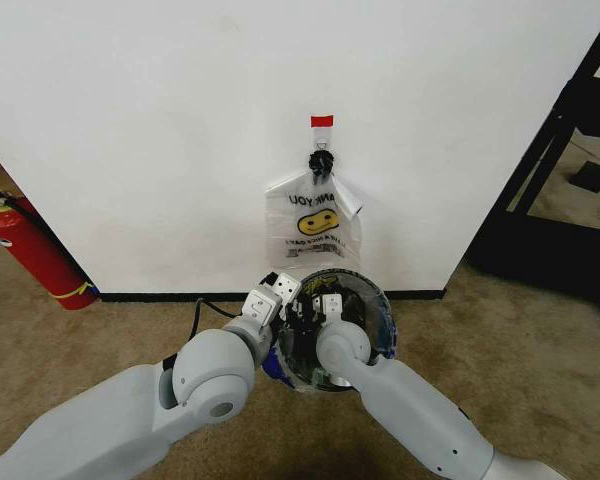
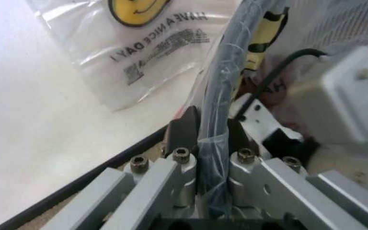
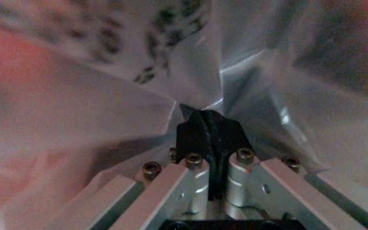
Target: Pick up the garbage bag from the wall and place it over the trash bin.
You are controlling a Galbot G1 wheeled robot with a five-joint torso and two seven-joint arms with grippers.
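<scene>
Head cam high, facing wall [image 1: 180,130]; both wrist cams v. close at trash bin [image 1: 375,300] rim.

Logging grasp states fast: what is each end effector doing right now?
Left end effector: shut on the garbage bag at the trash bin rim.
Right end effector: shut on the garbage bag inside the bin.

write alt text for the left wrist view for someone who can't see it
The left gripper is shut on the plastic-covered rim of the trash bin. Beyond it a second smiley bag hangs against the white wall.
</scene>
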